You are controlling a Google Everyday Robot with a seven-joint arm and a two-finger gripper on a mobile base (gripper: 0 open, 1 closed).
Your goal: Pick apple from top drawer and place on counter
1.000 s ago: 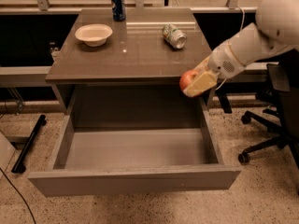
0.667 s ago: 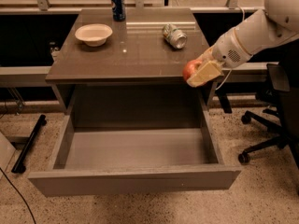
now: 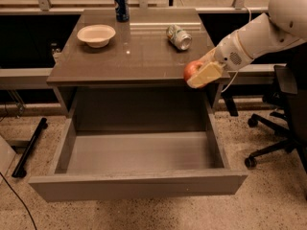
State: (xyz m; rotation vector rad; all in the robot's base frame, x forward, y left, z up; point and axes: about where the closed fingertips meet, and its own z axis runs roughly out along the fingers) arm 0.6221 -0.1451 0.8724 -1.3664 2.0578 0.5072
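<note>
the apple (image 3: 190,69) is round, with no long axis to speak of, and i can't tell which way its stem end faces. it sits at the front right edge of the counter (image 3: 139,51), red with a yellowish patch, clasped in the gripper (image 3: 200,74), whose pale cream fingers (image 3: 206,74) are closed around its right side. the counter is glossy and dark grey-brown. the top drawer (image 3: 139,185) is a wide, shallow grey box, pulled out. a pale bowl (image 3: 96,35), a blue can (image 3: 121,6) and a crushed can (image 3: 178,36) stand further back.

Office-like lab: swivel chair (image 3: 286,80), speckled floor (image 3: 268,200); jaws hold apple (image 3: 192,70) at counter (image 3: 139,56) edge.
</note>
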